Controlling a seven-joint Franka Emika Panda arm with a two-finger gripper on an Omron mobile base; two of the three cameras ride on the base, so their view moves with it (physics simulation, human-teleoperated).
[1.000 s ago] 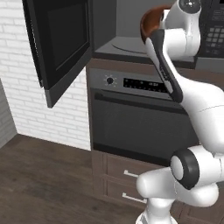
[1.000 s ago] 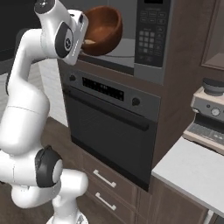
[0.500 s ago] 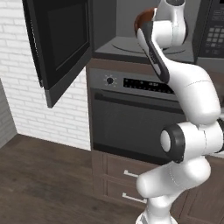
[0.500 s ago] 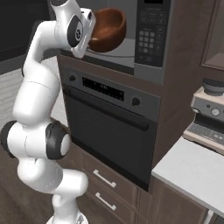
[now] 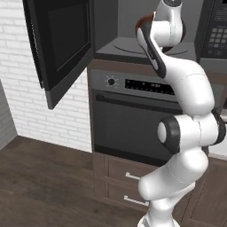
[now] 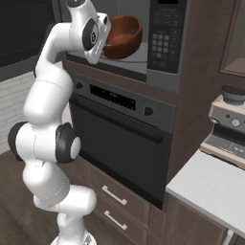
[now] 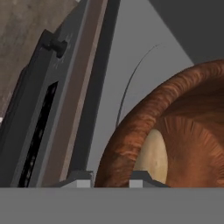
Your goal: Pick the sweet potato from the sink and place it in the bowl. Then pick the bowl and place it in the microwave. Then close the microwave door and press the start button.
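While door (image 5: 62, 44) hangs open | claw (image 7: 107, 177) grips bowl (image 6: 122, 36) rim inside microwave (image 6: 143, 57) | no legible writing

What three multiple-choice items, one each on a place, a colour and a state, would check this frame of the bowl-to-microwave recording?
1. Where is the bowl?
A. at the microwave opening, over the turntable
B. on the counter beside the coffee machine
C. on the floor

2. What colour is the bowl?
A. white
B. reddish-brown
C. blue

3. How does the microwave door stand?
A. shut
B. taken off
C. swung open to the left

Answers:
1. A: the right base view shows the bowl inside the cavity mouth, at the end effector.
2. B: both the hand view and the right base view show a wood-like reddish-brown wall.
3. C: the left base view shows the door hanging open, clear of the cavity.
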